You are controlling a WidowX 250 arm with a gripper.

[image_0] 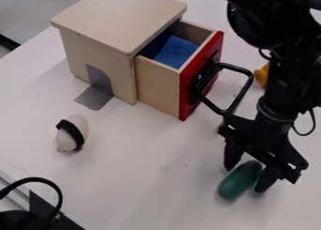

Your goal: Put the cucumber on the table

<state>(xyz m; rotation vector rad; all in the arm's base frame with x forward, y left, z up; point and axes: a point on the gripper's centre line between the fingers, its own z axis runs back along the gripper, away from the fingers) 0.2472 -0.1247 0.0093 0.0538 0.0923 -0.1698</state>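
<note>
Camera view: cucumber between the gripper's jaws

The black gripper (249,172) hangs down at the lower right, its jaws parted by about the cucumber's thickness and closed on its two sides. The green cucumber (236,183) slants between them, low over the white table (150,177); whether it touches the tabletop, I cannot tell. Behind stands a wooden box (94,36), its red-fronted drawer (159,87) pulled out, with blue cloth (175,51) inside.
</note>
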